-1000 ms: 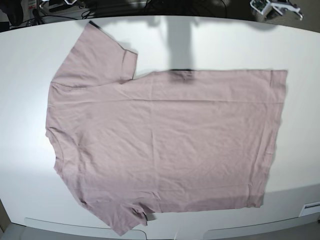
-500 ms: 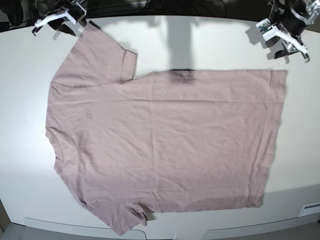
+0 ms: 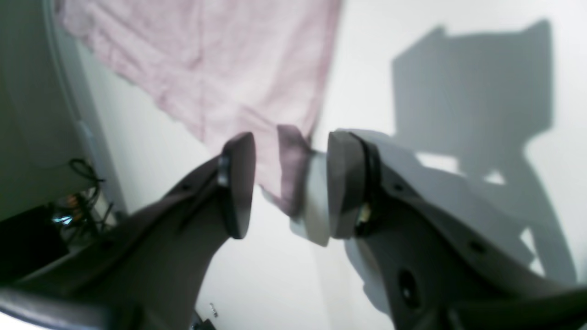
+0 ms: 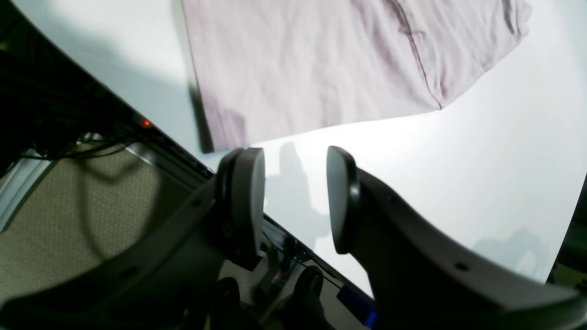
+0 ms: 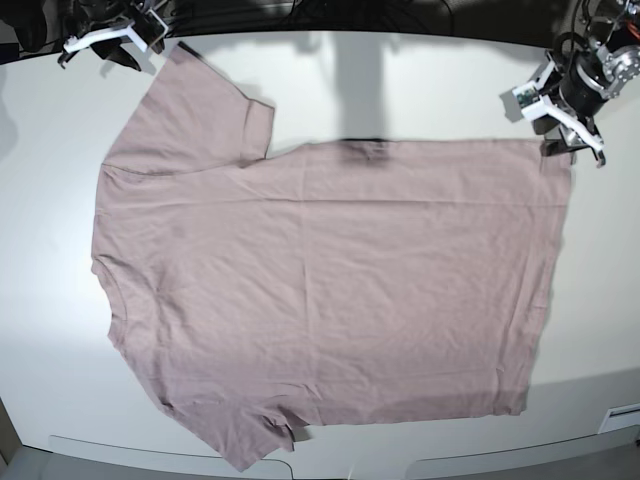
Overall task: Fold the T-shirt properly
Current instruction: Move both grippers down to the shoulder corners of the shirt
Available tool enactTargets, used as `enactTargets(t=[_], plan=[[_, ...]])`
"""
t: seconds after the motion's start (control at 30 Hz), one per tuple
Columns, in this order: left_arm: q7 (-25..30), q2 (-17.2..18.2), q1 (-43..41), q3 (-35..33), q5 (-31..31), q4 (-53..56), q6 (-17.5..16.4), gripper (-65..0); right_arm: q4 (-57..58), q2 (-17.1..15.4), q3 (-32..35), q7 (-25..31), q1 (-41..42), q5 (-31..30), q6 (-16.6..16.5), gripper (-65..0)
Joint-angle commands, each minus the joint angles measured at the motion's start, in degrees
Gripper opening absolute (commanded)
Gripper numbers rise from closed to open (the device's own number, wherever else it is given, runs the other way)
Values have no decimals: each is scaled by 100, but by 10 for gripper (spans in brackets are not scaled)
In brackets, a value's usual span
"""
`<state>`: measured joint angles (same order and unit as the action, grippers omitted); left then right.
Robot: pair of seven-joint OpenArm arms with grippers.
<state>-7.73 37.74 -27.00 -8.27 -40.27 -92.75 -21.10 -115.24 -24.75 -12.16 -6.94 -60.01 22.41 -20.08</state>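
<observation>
The dusty-pink T-shirt lies spread flat on the white table, collar to the left and hem to the right. My left gripper hangs at the hem's far right corner. In the left wrist view it is open, its jaws standing on either side of that corner of the T-shirt. My right gripper sits by the far sleeve at the table's back left edge. In the right wrist view it is open and holds nothing, with the T-shirt's sleeve just ahead.
Dark cables and gear line the table's far edge. A dark rail with a red light runs along the table's edge under my right gripper, with carpeted floor beyond. A small white label sits at the front right.
Both arms came into view from the far edge. The left gripper then dropped down to the hem's far corner. The right gripper shifted slightly by the sleeve. The shirt has not moved.
</observation>
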Motion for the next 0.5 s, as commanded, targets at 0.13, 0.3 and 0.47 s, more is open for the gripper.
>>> enactTargets(t=[0.13,0.3,0.47], plan=[[37,57,313,-92,-28,319,-98,-392,-101,-50,-31,83,-68,-9,254,-421],[179,57,557,-94,-26,581,-98,-392,-101,-48,-31,61,-68,-9,262,-421],[177,57,730,-94,-28,863,-103,-392,-103,-50,-31,59,-66,-9,267,-421]])
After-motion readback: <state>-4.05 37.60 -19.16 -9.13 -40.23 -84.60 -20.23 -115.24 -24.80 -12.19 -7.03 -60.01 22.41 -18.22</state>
